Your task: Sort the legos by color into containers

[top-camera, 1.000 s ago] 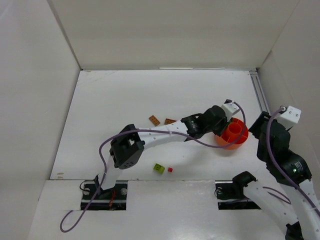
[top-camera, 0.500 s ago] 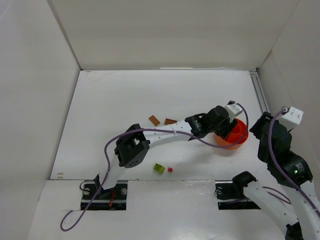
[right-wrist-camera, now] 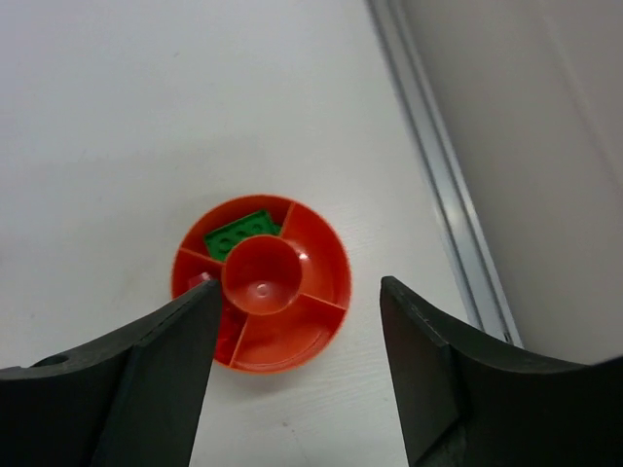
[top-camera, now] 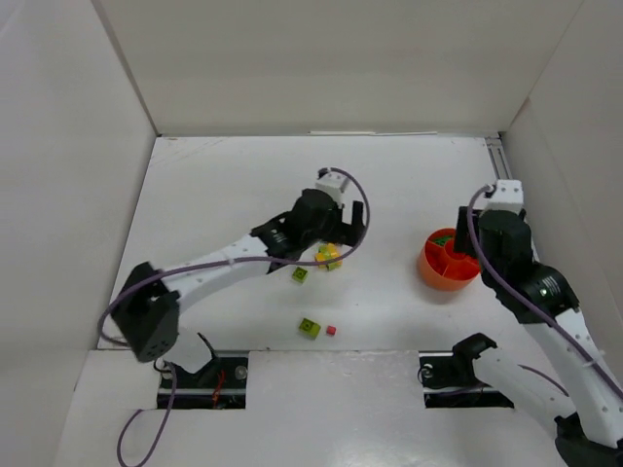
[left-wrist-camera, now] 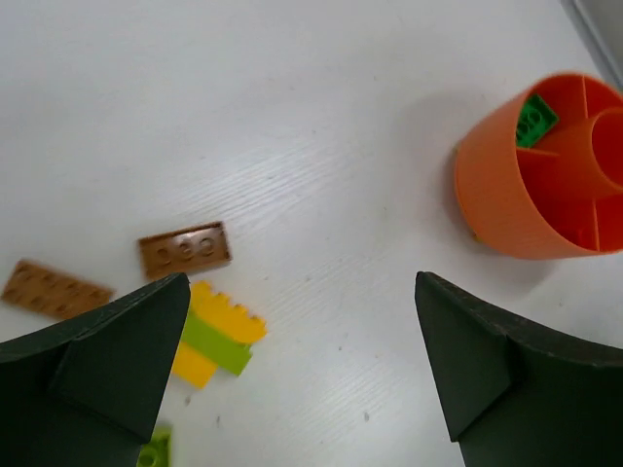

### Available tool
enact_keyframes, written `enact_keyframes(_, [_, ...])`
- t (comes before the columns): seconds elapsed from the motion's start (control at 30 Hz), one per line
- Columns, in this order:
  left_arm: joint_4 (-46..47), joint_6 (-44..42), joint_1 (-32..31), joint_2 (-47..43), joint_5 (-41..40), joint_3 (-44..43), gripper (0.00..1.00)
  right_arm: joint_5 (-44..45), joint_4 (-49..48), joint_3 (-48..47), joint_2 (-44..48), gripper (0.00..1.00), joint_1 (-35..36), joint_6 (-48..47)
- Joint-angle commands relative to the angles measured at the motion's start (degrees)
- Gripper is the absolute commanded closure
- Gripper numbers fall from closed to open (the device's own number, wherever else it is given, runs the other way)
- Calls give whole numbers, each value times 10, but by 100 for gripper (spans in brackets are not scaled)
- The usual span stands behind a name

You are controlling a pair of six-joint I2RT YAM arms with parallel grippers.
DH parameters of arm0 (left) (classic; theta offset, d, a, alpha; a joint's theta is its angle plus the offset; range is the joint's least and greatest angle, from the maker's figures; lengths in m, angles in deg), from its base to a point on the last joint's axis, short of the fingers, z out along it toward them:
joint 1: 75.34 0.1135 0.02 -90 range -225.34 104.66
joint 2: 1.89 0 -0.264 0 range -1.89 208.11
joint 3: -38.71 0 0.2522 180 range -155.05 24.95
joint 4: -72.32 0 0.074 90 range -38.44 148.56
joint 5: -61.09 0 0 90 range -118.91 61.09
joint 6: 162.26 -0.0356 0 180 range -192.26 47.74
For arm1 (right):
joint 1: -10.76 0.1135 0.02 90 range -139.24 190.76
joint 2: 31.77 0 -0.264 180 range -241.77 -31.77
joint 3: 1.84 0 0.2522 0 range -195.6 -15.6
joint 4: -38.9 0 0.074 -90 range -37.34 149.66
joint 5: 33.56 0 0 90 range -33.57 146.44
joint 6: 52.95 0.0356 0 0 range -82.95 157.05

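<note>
The orange bowl stands at mid-right; a dark green lego lies in its far compartment and a red lego in its left one. My right gripper hangs open over the bowl, holding nothing. My left gripper is open and empty above the middle of the table. Beside its left finger lie a yellow-and-lime lego stack and two brown plates. The left wrist view also shows the bowl and the green lego inside it.
A lime lego lies just nearer than the stack. Another lime brick and a tiny red one sit by the table's near edge. White walls enclose the table; a metal rail runs along its right side.
My left arm swung from the bowl back to the middle of the table and its gripper opened wide. My right arm moved in over the bowl and opened a little more.
</note>
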Motion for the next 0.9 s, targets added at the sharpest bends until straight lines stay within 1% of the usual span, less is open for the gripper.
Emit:
enact_keyframes(0.0, [0,78,-8,-140,-90,72,0,-191,-85,2,-36,28,5,-116])
enact_keyframes(0.07, [-57,114,-8,-186,-128,101,0,-260,-133,22,-68,27,23,-147])
enact_keyframes(0.1, [-80,134,-2,-227,-164,124,0,-279,-144,28,-81,27,41,-147])
enact_keyframes(0.13, [-132,155,-2,-245,-181,133,0,-279,-154,39,-94,27,96,-147])
enact_keyframes(0.17, [-155,191,-2,-261,-193,142,0,-279,-169,39,-124,26,130,-147])
enact_keyframes(0.2, [-172,206,-2,-293,-207,153,0,-255,-175,46,-142,26,165,-147])
enact_keyframes(0.23, [-190,221,-2,-309,-207,173,0,-255,-181,46,-160,26,200,-147])
enact_keyframes(0.27, [-218,235,-2,-325,-214,184,0,-250,-188,52,-179,26,263,-147])
enact_keyframes(0.3, [-228,257,3,-339,-214,192,0,-250,-205,52,-214,26,289,-152])
enact_keyframes(0.33, [-237,265,3,-368,-214,210,0,-271,-220,59,-230,26,312,-159])
enact_keyframes(0.37, [-256,273,3,-380,-214,218,0,-288,-239,76,-243,26,354,-172])
enact_keyframes(0.4, [-264,280,3,-392,-214,224,0,-303,-268,83,-268,25,375,-197])
enact_keyframes(0.5, [-281,296,3,-432,-214,240,0,-319,-300,100,-299,25,435,-212])
enact_keyframes(0.57, [-281,303,3,-453,-214,256,0,-347,-326,106,-335,25,441,-212])
enact_keyframes(0.7, [-288,322,3,-460,-214,264,0,-369,-365,111,-386,27,446,-200])
enact_keyframes(0.77, [-288,327,3,-460,-214,269,0,-375,-385,119,-413,29,459,-200])
enact_keyframes(0.87, [-288,332,3,-460,-214,269,0,-369,-385,119,-446,29,471,-200])
